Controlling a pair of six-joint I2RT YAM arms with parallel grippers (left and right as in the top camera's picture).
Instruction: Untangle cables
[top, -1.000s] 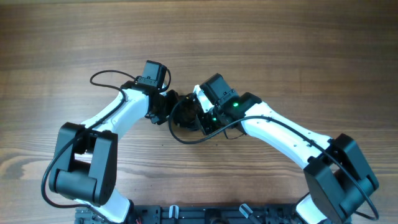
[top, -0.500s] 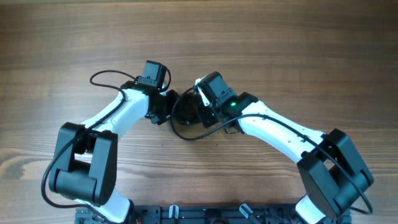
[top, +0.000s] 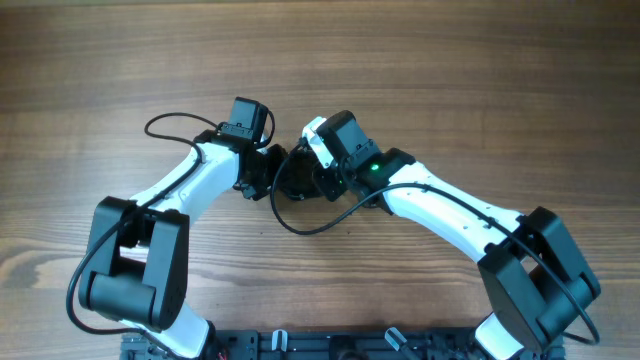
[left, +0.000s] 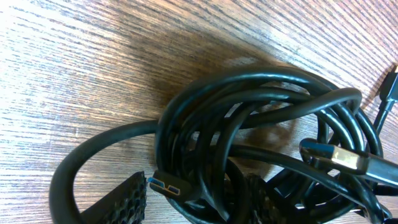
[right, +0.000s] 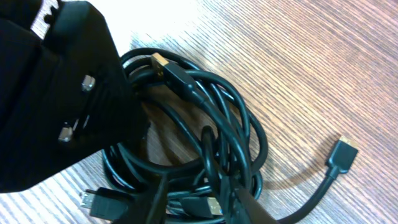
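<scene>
Right end effector (top: 308, 180) forward; cables (left: 186, 124), wooden table (top: 450, 60)

The left arm (top: 185, 185) and right arm (top: 450, 212) bent inward, nearly meeting. The left gripper (top: 270, 172) and right gripper (top: 308, 180) angled down, each with 2 fingers part open at the cables (left: 249, 99).

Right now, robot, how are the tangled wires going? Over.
Copy: left pincer part open at cables, right pincer too. Cables one tight knot, one plug end trailing loose. Pincers crowd each other. Over.
</scene>
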